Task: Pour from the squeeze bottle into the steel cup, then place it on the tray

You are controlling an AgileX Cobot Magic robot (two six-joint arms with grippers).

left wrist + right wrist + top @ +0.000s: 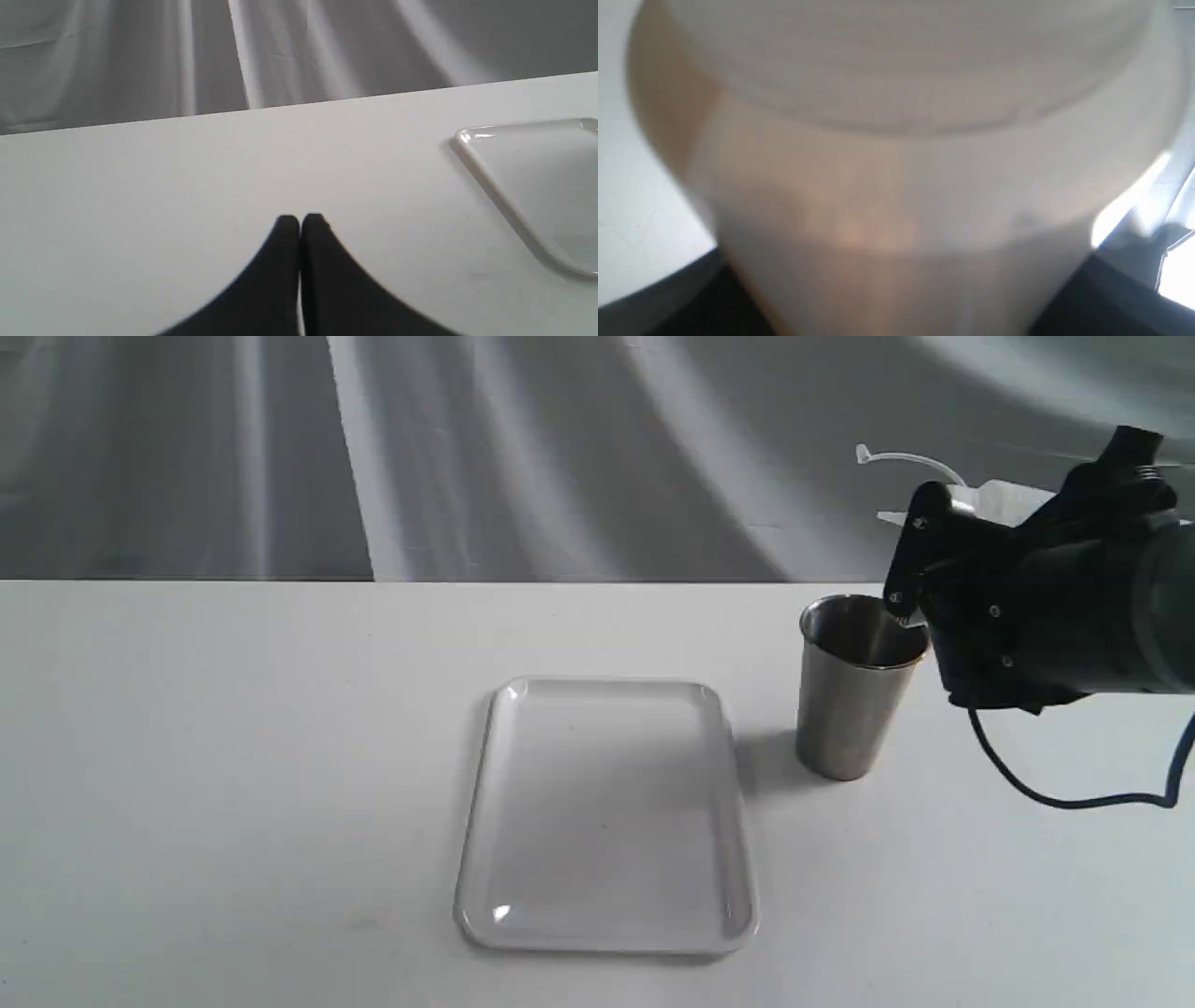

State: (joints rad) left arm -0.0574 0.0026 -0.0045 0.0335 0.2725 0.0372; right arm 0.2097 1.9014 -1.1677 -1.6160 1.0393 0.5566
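Evidently for pouring, the squeeze bottle (pixel 1004 495) is clamped, tipped, in the right gripper (pixel 920 560) just above the steel cup (pixel 854 686), which is stood at 3 o'clock of the tray (pixel 607 938); the left gripper (pixel 299 224) is pinched together, idle over the counter (pixel 140 186).

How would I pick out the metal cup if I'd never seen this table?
On the wide white table, find the flat white tray near the middle. Just right of it in the exterior view, not touching, stands the steel cup. It alone is shiny metal, upright, narrowing toward its base.
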